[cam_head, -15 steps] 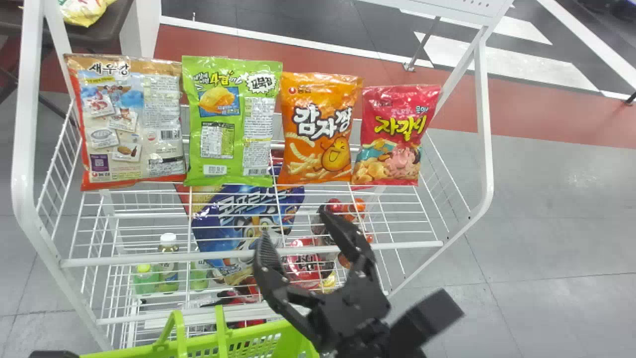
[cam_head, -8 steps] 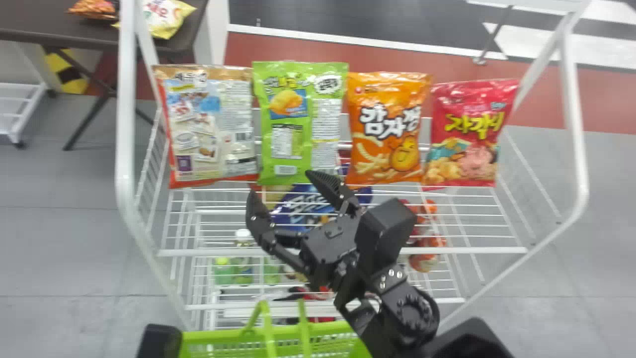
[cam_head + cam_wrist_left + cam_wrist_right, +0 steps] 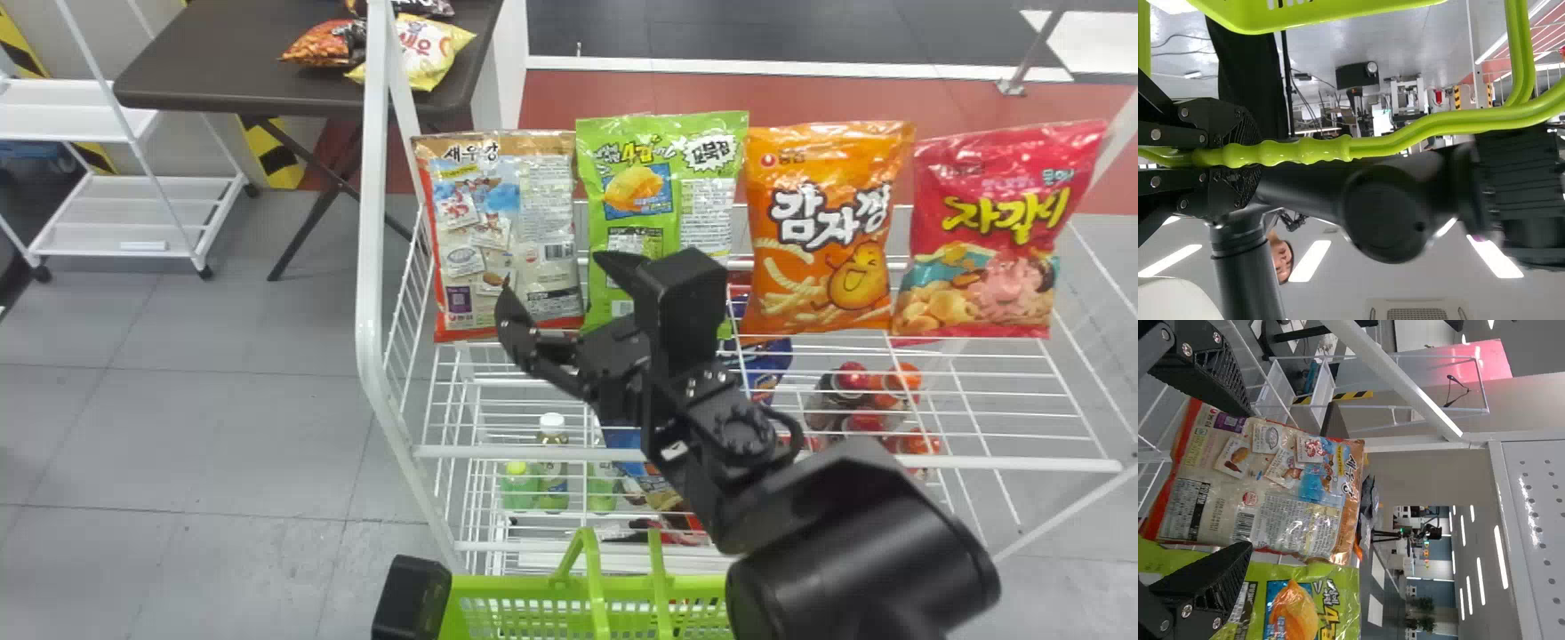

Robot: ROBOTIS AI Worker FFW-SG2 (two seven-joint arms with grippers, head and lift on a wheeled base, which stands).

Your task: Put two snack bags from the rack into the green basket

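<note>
Glossy, crinkled film wraps the snack bags (image 3: 818, 231), the green basket (image 3: 516, 586) looks smooth, shiny plastic, the rack (image 3: 370, 267) smooth painted metal

One basket (image 3: 520, 585); upper shelf (image 3: 978, 461), four snack bags (image 3: 822, 231).

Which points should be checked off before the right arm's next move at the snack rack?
1. Left gripper shut on the basket handle: ok.
2. Right gripper open and holding no bag: ok.
3. Snack bags standing upright on the rack: ok, four in a row.
4. Fingers clear of the neighbouring bag: not ok; one finger overlaps the green bag in the right wrist view, beside the tan bag.
5. Fingers deep enough to grip the tan bag: cannot tell.
6. Contents of the green basket: cannot tell, it is cut off at the head view's bottom edge.
</note>
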